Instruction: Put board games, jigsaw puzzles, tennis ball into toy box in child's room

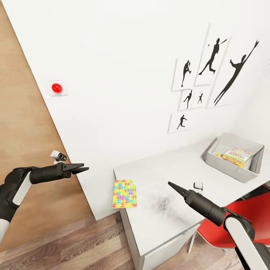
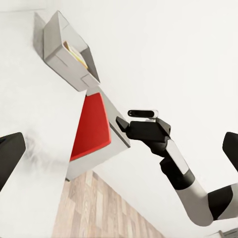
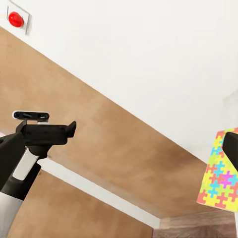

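A jigsaw puzzle (image 1: 124,194) overhangs the table's (image 1: 165,221) corner, between the left gripper (image 1: 83,169), fingers spread open in mid-air, and the right gripper (image 1: 173,185), likewise open above the tabletop. Beyond the right gripper, the toy box (image 1: 229,167) holds a board game (image 1: 236,155).

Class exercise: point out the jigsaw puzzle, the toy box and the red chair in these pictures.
jigsaw puzzle (image 1: 124,193), head view, middle of its mosaic face.
toy box (image 1: 225,167), head view, its near grey wall.
red chair (image 1: 249,219), head view, its red seat shell.
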You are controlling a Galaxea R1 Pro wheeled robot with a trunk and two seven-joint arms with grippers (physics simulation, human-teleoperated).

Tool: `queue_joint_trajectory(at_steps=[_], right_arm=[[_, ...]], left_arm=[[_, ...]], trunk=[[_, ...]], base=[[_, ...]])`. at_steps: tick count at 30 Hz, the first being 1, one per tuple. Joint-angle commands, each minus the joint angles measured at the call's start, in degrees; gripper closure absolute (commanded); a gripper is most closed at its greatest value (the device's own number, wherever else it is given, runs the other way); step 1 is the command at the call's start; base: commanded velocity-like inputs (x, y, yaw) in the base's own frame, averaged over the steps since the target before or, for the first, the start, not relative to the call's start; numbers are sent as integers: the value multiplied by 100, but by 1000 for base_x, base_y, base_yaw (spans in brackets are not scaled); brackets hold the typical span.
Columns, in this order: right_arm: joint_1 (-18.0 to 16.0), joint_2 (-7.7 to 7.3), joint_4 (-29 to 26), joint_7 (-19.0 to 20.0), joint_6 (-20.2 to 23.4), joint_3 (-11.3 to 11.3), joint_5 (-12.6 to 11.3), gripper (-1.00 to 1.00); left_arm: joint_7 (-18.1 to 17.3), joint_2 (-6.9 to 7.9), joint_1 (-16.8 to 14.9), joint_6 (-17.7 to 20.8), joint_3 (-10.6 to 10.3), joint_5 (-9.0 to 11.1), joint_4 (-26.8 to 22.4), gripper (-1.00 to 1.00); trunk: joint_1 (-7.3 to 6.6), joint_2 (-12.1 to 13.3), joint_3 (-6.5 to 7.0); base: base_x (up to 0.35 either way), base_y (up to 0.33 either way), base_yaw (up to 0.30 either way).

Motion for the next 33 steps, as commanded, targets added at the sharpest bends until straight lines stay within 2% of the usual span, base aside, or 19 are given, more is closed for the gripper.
queue_joint_trajectory(at_steps=[1, 33], right_arm=[[-5, 0, -1, -1, 41, -5, -30, -100], [-5, 6, -1, -21, 41, -6, -30, -100]], left_arm=[[-10, 1, -6, 60, -3, 12, -1, -100], [-10, 8, 5, 69, -3, 18, -1, -100]], trunk=[[4, -11, -2], [4, -11, 302]], base=[[0, 0, 0], [0, 0, 0]])
